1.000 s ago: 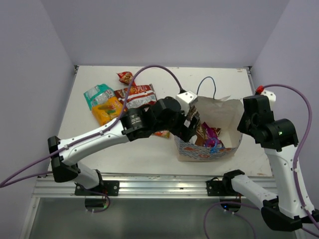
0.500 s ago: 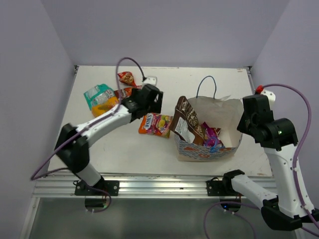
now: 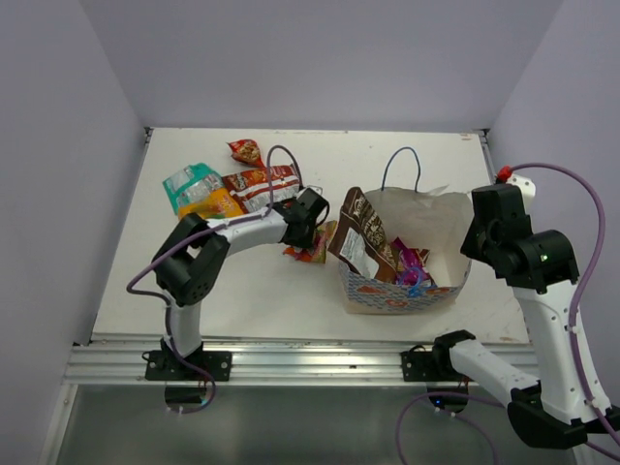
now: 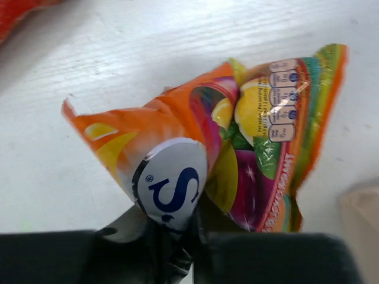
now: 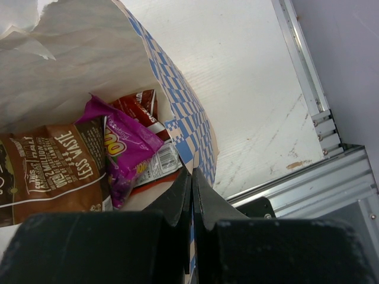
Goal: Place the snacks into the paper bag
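Now that it has dropped, your left claw (image 4: pixel 174 236) pinches the multicoloured packet (image 4: pixel 237 142).
Its crumpled corner sits inside that pinch.

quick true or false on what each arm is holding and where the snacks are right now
1. The left fingers pinch the multicoloured foil packet. True.
2. The purple foil packet lies on the table. False: it is inside the white paper bag.
3. The right fingers clamp the white paper bag's wall. True.
4. The teal foil packet is in the bag. False: it lies on the table, at the far left.
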Action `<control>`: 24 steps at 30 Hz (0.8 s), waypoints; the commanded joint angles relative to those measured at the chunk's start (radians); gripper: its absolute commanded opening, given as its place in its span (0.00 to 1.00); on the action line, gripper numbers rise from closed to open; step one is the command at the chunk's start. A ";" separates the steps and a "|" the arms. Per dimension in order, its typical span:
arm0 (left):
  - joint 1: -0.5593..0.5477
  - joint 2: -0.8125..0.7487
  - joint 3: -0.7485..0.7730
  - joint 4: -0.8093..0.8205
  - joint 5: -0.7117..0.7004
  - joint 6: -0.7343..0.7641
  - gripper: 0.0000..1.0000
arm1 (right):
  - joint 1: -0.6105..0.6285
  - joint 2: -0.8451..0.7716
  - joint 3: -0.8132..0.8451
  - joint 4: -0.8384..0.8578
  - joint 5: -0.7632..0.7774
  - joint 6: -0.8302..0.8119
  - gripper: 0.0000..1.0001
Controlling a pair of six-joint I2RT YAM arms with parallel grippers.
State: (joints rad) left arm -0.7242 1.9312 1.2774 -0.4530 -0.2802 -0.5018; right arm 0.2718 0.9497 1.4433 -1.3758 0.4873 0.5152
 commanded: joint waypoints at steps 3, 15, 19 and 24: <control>-0.004 -0.027 -0.028 -0.113 -0.092 -0.020 0.00 | -0.005 0.001 0.032 -0.203 0.027 0.005 0.00; -0.144 -0.270 0.834 -0.340 -0.025 0.114 0.00 | -0.005 0.008 0.032 -0.201 0.027 0.006 0.00; -0.205 -0.212 0.956 -0.389 0.141 0.024 0.00 | -0.005 0.008 0.034 -0.204 0.027 0.009 0.00; -0.297 -0.253 0.679 -0.270 0.214 -0.020 0.00 | -0.005 0.004 0.035 -0.207 0.023 0.013 0.00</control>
State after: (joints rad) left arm -0.9974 1.6073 2.0975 -0.7105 -0.1589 -0.4797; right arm 0.2718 0.9562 1.4433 -1.3758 0.4873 0.5159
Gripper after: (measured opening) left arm 0.118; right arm 0.011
